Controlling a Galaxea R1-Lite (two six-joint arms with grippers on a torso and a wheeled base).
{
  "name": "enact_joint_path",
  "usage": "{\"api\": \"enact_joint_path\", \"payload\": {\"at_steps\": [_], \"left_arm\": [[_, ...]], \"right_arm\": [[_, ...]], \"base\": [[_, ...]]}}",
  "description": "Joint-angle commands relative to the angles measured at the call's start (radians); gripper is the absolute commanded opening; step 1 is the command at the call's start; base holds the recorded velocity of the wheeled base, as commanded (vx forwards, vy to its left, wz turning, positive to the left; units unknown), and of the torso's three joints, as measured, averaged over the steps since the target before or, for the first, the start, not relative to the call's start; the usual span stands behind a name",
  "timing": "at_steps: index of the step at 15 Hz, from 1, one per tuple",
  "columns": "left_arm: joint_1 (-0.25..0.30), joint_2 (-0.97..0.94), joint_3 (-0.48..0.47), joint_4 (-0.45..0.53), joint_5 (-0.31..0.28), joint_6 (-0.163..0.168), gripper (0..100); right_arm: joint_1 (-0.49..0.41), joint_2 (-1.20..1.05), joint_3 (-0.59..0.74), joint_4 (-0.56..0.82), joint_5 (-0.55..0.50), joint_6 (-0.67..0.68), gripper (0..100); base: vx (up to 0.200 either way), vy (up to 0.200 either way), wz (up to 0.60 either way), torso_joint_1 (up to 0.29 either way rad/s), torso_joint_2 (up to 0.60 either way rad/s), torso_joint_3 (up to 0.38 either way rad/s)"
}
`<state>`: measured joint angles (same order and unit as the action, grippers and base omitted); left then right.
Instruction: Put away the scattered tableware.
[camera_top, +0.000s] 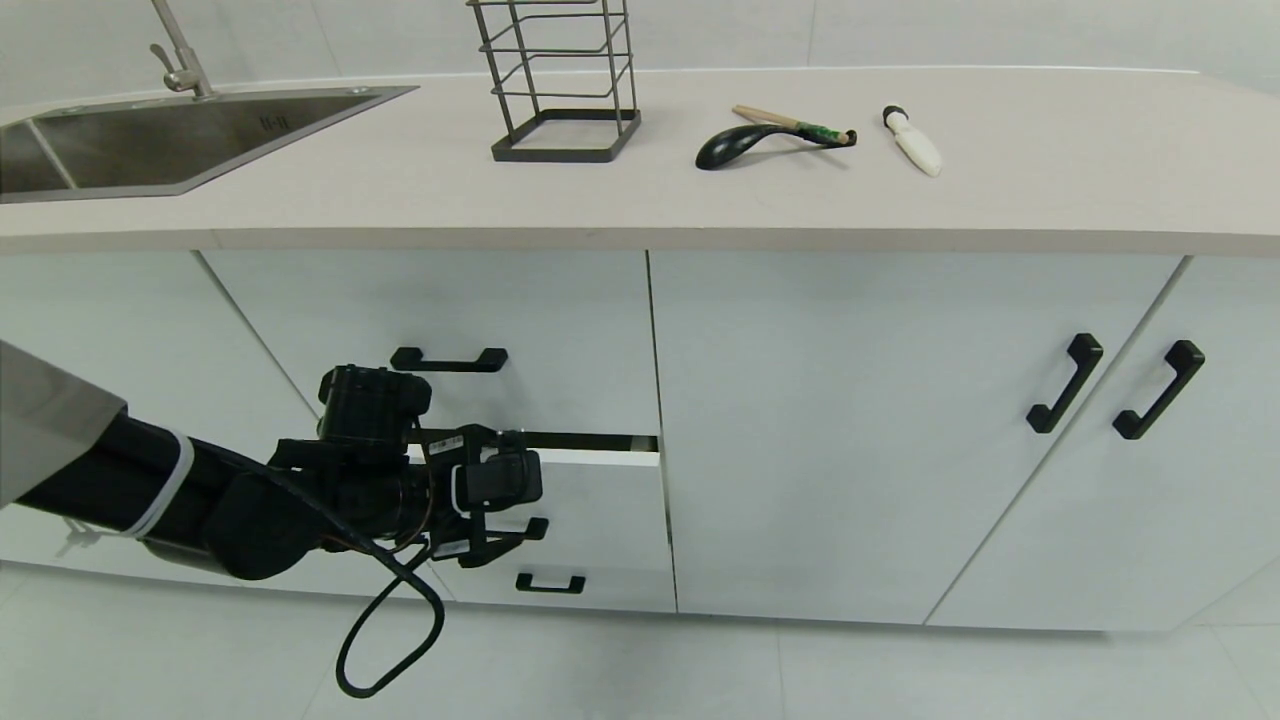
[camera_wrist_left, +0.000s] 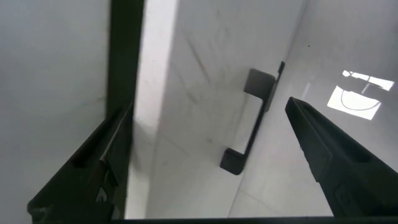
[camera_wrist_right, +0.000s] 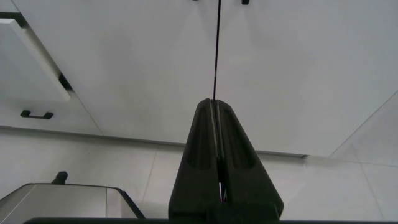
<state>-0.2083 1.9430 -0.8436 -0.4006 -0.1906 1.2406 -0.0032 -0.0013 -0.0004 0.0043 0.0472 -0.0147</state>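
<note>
Head view, kitchen unit: left gripper (camera_top: 515, 490) low against a white middle drawer front (camera_top: 610, 520), standing a crack open. Spread wide in the left wrist view, fingers (camera_wrist_left: 329, 162) either side of a black bar handle (camera_wrist_left: 249, 121); hard to tell whether that belongs to this drawer or the one below. Right gripper (camera_wrist_right: 216, 143) pinched almost together, facing white cabinet doors (camera_wrist_right: 280, 62).

Up on the pale countertop (camera_top: 300, 200), well apart from both arms: black glossy spoon (camera_top: 735, 147) touching a pair of wooden chopsticks (camera_top: 785, 120) with a green band, and just beside them a small white utensil with a black end (camera_top: 912, 142). Near them, a black wire rack (camera_top: 560, 150).

Best done by centring on the handle, closing squarely and pulling straight out without twisting. Probably needs far more opening before any tableware goes in. Drawer contents hidden.
</note>
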Motion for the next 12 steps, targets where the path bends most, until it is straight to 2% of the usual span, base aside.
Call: {"api": "enact_joint_path", "payload": {"at_steps": [1,5,7,9,12], "left_arm": [[0.0,0.002,0.017,0.003,-0.001,0.0,100],[-0.002,-0.03,0.052,0.005,-0.004,0.003,100],[-0.005,-0.11,0.138,0.008,-0.016,0.008,100],[-0.006,-0.242,0.288,0.008,-0.023,0.006,100],[-0.019,-0.346,0.371,0.014,-0.024,0.003,100]], "right_arm": [[0.0,0.001,-0.001,0.0,0.0,-0.001,0],[0.0,0.001,0.0,0.0,0.0,-0.001,0],[0.0,0.001,0.0,0.0,0.0,0.001,0],[0.0,0.001,0.0,0.0,0.0,-0.001,0],[0.0,0.001,0.0,0.0,0.0,-0.001,0]], "base": [[0.0,0.0,0.0,0.0,0.0,0.0],[0.0,0.0,0.0,0.0,0.0,0.0],[0.0,0.0,0.0,0.0,0.0,0.0],[0.0,0.0,0.0,0.0,0.0,0.0],[0.0,0.0,0.0,0.0,0.0,0.0]]}}
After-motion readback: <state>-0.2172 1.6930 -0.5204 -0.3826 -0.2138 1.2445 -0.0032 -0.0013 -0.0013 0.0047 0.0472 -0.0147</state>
